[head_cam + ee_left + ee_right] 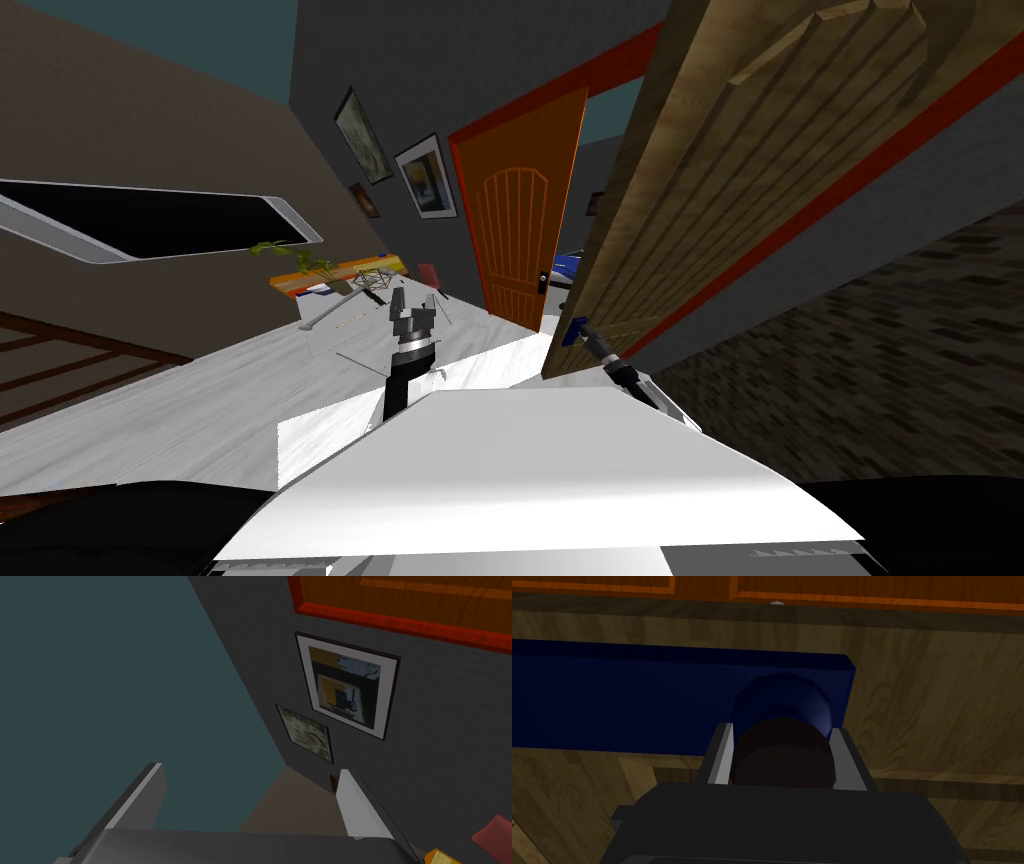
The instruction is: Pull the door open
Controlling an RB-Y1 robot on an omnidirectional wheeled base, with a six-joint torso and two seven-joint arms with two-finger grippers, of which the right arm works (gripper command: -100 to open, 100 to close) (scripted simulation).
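Note:
A tan wooden door (pixel 700 190) with a red frame stands ajar to my front right. Its dark blue handle (pixel 574 328) sits low at the door's free edge. In the right wrist view the dark brown knob (pixel 782 711) juts from a blue plate (pixel 622 701) on the wood (pixel 937 711). My right gripper (pixel 782 751) is shut on the knob, one finger pressing each side. My left gripper (pixel 415 305) is held up over the floor, left of the door, open and empty, as the left wrist view (pixel 250 801) shows.
An orange door (pixel 515 240) stands open further back, with framed pictures (pixel 425 177) on the dark wall beside it. A low bench with a plant (pixel 335 275) sits at the back left. A dark brick-patterned wall (pixel 880 350) lies to my right.

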